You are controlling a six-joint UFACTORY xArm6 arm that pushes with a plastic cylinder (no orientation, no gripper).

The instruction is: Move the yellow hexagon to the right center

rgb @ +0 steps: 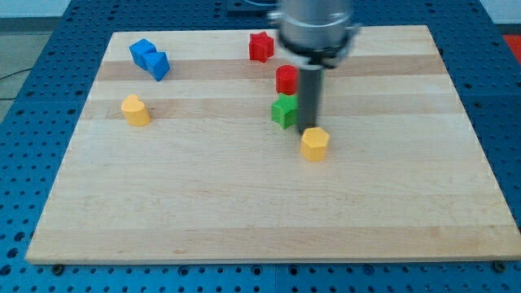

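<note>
The yellow hexagon lies a little right of the board's middle. My tip touches its upper left side, with the rod rising straight up from there. A green star sits just left of the rod, and a red block stands above the green star. A red star is near the view's top. A second yellow block is at the left. A blue block lies at the top left.
The wooden board rests on a blue perforated table. The arm's grey body hangs over the board's top middle.
</note>
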